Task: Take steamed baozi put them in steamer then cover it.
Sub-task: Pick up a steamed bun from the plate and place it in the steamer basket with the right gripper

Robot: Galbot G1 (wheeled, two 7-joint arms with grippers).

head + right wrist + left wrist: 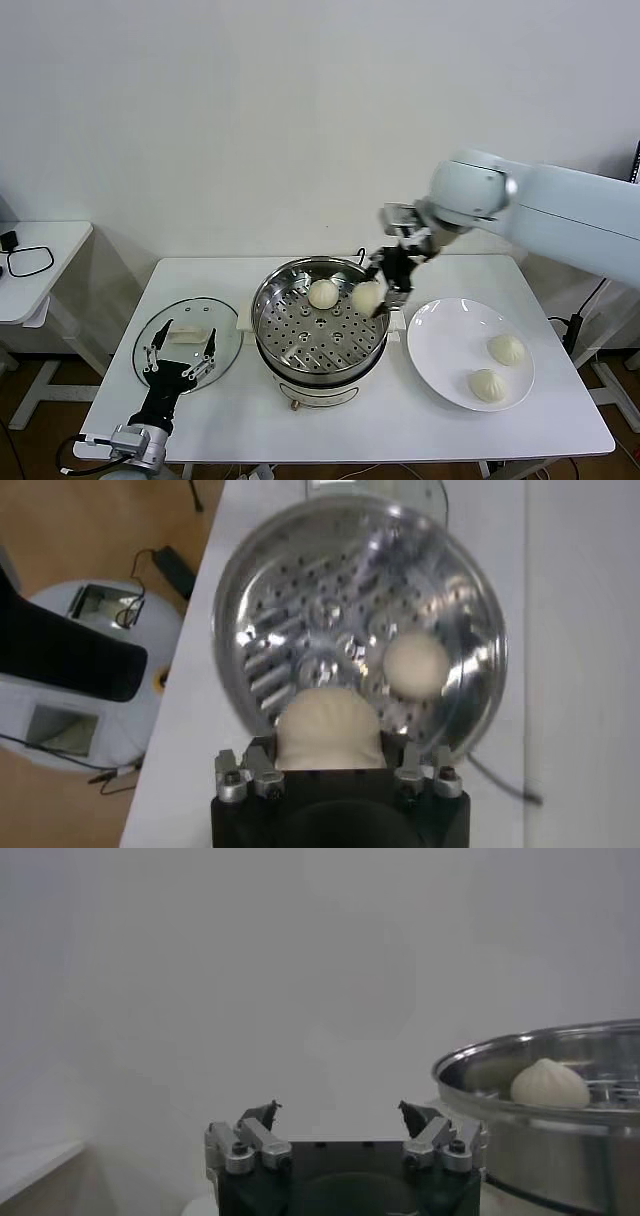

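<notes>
The right claw, closed on a bun, hangs over the steamer's right rim with the tray's free space directly below, beside the bun already inside; the left claw stands open, idle over the lid.

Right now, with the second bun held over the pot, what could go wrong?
1. The right claw holds its baozi near the steamer rim, not the middle; released here, it might land on the edge and roll out.
2. It hangs close to the baozi already inside; lowering it straight down could press the two together.
3. The glass lid lies under the open left claw, so a careless move could knock it.
</notes>
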